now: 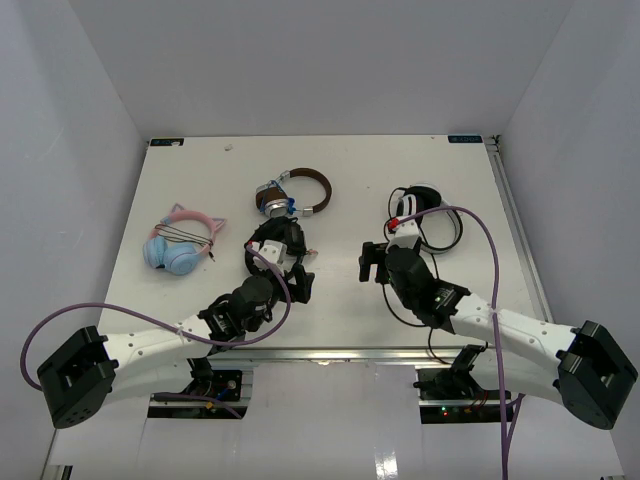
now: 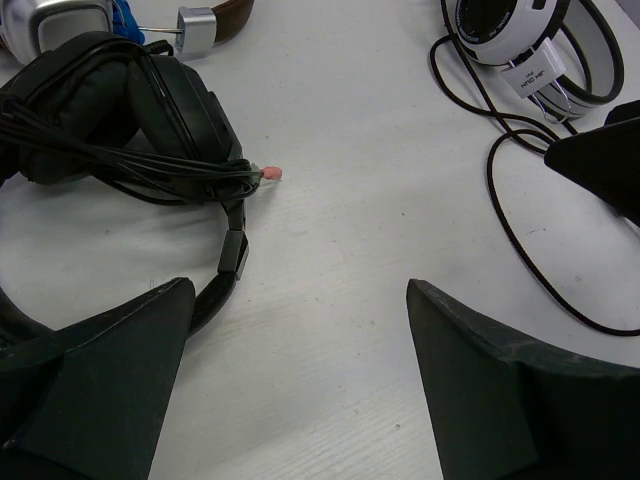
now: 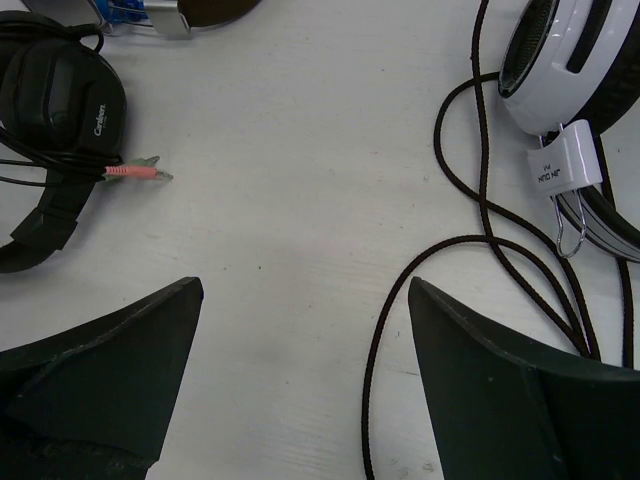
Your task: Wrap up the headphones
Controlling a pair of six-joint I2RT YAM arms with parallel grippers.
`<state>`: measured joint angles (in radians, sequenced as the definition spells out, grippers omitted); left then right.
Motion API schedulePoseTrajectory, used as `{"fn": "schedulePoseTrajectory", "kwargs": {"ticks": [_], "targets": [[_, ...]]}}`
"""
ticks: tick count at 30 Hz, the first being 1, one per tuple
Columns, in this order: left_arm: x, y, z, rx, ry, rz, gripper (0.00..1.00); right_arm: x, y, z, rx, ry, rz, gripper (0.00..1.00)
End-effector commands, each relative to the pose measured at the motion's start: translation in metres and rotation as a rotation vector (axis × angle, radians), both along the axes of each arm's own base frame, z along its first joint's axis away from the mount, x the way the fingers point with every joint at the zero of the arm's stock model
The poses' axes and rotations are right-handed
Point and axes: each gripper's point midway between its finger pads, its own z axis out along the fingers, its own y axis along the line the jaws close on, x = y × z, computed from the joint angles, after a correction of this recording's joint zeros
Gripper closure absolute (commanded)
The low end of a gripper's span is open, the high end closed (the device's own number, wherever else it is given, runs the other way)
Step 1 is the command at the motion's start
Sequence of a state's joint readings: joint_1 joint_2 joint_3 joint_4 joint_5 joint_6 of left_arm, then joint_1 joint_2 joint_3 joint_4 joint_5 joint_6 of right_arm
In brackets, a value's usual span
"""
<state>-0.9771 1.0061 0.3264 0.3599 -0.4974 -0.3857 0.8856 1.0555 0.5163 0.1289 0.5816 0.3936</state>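
The white headphones (image 1: 420,212) with black pads lie at the back right of the table, their thin black cable (image 1: 452,238) loose around them. In the right wrist view an ear cup (image 3: 565,55) is at the top right and the cable (image 3: 470,240) curls down past the right finger. My right gripper (image 3: 305,285) is open and empty, just left of the cable and not touching it; in the top view it (image 1: 372,262) is near-left of the headphones. My left gripper (image 2: 300,290) is open and empty over bare table. The white headphones (image 2: 510,35) show at its far right.
All-black headphones (image 1: 275,242) with a bundled cable and a pink plug (image 3: 135,172) lie just left of my left gripper (image 1: 297,280). Brown-banded silver headphones (image 1: 295,192) sit behind them. Pink-and-blue cat-ear headphones (image 1: 180,242) lie far left. White walls enclose the table.
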Motion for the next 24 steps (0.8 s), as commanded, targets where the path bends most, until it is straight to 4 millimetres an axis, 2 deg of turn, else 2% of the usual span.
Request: {"fn": "schedulePoseTrajectory", "kwargs": {"ticks": [1,5,9,11,12,14,16,17,18,20,24], "targets": [[0.002,-0.009,0.018,-0.043,-0.026,-0.019,0.02,0.010,0.004,0.032,0.084,-0.048,-0.055,0.10],[0.002,-0.011,0.016,-0.036,-0.018,-0.028,0.02,0.013,-0.006,0.031,0.042,-0.033,-0.120,0.10],[0.001,-0.010,0.015,-0.034,-0.014,-0.025,0.02,0.019,-0.029,0.036,-0.027,-0.045,-0.209,0.06],[0.001,-0.010,0.015,-0.040,-0.017,-0.029,0.02,0.021,-0.047,0.041,-0.054,-0.022,-0.269,0.02],[0.000,-0.010,0.015,-0.040,-0.017,-0.030,0.02,0.024,-0.054,0.052,-0.037,-0.027,-0.309,0.03],[0.000,-0.010,0.015,-0.040,-0.014,-0.030,0.02,0.036,-0.087,0.065,0.008,-0.023,-0.430,0.06],[0.000,-0.009,0.014,-0.039,-0.013,-0.028,0.02,0.045,-0.110,0.068,0.072,0.001,-0.488,0.09],[0.000,-0.009,0.015,-0.040,-0.014,-0.028,0.02,0.046,-0.111,0.069,0.074,0.001,-0.489,0.09],[0.000,-0.009,0.015,-0.039,-0.014,-0.027,0.02,0.053,-0.131,0.069,0.117,0.013,-0.549,0.11],[0.000,-0.010,0.015,-0.041,-0.012,-0.029,0.02,0.063,-0.158,0.064,0.156,0.038,-0.642,0.16],[-0.003,-0.011,0.019,-0.060,-0.015,-0.044,0.02,0.078,-0.186,0.036,0.188,0.138,-0.736,0.24]]}}
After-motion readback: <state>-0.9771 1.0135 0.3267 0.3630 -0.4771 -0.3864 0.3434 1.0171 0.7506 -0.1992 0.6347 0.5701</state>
